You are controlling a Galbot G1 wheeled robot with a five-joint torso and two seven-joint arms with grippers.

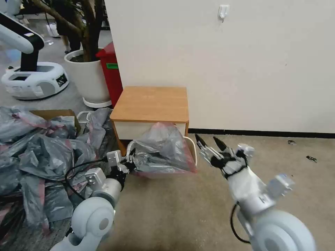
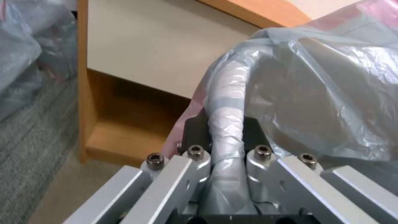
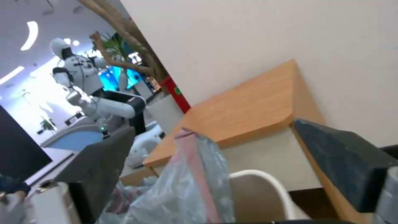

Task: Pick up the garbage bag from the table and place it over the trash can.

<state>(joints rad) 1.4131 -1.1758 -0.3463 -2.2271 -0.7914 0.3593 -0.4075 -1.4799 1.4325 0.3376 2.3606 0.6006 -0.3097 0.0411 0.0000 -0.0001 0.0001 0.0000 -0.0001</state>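
Here, left to right:
Heap of bags [image 1: 38, 157]: grey and pink plastic piled on the floor at the far left, reaching up to the worktop's left side.
Left pincer [image 1: 129, 163]: low, at the trash can's left edge, clamped on the can's rim with the garbage bag [image 1: 164, 146] over it; in the left wrist view the covered rim runs straight between the two metal fingers [image 2: 195, 161].
Garbage bag: draped over the trash can, ballooning above it, its pink-red band along the lower front; it hides most of the bin.
Trash can [image 1: 192, 150]: on the floor, hard against the worktop's front; a bit of cream rim shows at the right, clear of the plastic [image 3: 265, 183].
Worktop [image 1: 150, 103]: the wooden nightstand against the white wall, top bare, white drawer front just behind the bag.
Right pincer [image 1: 208, 142]: in the air near the bin's right rim, apart from the bag, its dark fingers spread wide and aimed toward the bag.
Open room: bare carpet in front of and to the right of the bin; the wall closes the back.
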